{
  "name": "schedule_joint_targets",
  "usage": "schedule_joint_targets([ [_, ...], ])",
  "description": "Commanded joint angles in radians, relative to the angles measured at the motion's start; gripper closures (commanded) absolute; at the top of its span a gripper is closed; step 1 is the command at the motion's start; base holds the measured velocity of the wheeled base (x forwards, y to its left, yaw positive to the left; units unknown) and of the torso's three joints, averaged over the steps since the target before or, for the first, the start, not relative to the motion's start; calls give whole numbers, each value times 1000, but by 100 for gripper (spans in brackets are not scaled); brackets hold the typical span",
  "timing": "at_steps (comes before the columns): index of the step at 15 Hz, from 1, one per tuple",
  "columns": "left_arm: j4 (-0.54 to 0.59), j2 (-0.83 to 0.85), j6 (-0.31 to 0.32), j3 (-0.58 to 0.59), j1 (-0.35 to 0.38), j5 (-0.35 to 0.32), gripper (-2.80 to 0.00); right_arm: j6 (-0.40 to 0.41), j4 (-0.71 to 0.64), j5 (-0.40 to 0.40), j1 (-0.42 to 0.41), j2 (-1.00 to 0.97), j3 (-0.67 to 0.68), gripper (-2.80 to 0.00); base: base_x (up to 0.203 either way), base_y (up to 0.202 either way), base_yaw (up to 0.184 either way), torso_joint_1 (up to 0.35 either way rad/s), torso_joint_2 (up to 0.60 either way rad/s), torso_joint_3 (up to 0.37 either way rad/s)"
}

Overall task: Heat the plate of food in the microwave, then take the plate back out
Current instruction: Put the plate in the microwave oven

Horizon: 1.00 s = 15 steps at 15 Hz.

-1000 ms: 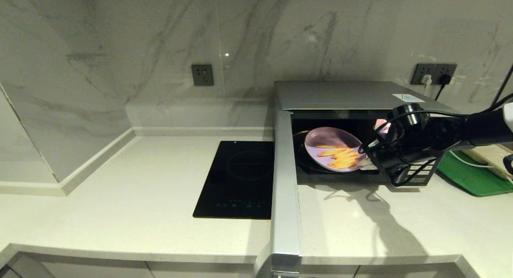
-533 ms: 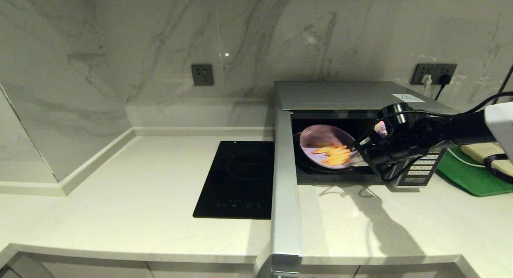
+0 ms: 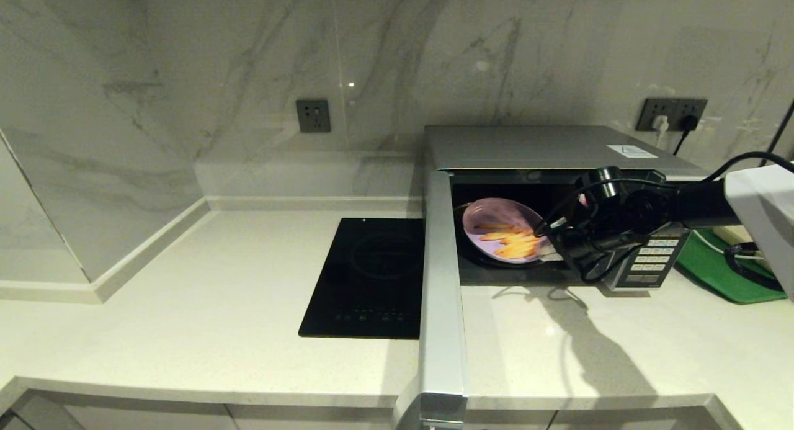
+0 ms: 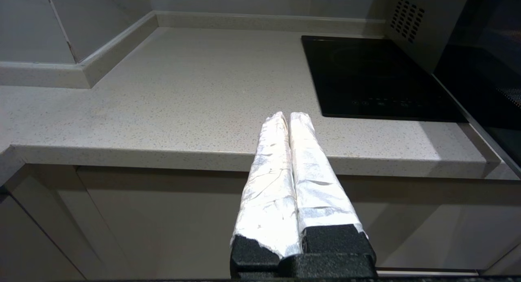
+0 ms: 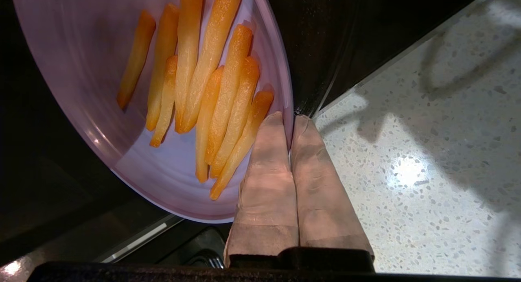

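The right gripper (image 5: 290, 120) had its fingers (image 5: 266, 180) pinched tight on the near rim of the plate of food (image 5: 171, 176), one finger lying over the upper face beside the orange-yellow sticks and the other under the rim. In the head view the right gripper (image 3: 554, 251) reached from the right into the open mouth of the microwave (image 3: 546, 147), and the plate of food (image 3: 502, 237) sat tilted within the dark cavity, over the dark round turntable, its near edge at the cavity's front. The black arm ran off to the right across the keypad panel (image 3: 651, 262). The microwave's door (image 3: 440, 287) stood swung fully open toward the camera, reaching to the front edge of the surface (image 3: 186, 312). To the left of the door lay the flat black hob (image 3: 372, 278), set into the surface. At the right edge a green tray (image 3: 719, 275) lay beside the microwave, with a cable across it. Two wall sockets (image 3: 313, 115) showed on the marble backsplash, the right one with plugs in it. The left gripper (image 4: 289, 117) hung parked in front of the cabinet below the surface's front edge, its foil-wrapped fingers (image 4: 268, 172) pressed together on nothing, with the hob (image 4: 378, 78) ahead of it.
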<state>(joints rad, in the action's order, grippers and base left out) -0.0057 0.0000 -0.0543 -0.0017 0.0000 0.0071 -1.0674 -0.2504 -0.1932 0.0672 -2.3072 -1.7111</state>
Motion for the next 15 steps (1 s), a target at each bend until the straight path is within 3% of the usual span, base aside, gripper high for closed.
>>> schedule_joint_targets([
  [1, 0, 0, -1, 0, 0, 1, 0, -6, -1, -2, 0, -6, -6, 0, 0, 0, 0, 0, 0, 0],
  [13, 0, 0, 0, 0, 0, 1, 0, -14, -1, 5, 0, -31, -35, 0, 0, 0, 0, 0, 0, 0],
  [15, 0, 0, -1, 0, 0, 1, 0, -25, -2, 42, 0, -40, -49, 0, 0, 0, 0, 0, 0, 0],
])
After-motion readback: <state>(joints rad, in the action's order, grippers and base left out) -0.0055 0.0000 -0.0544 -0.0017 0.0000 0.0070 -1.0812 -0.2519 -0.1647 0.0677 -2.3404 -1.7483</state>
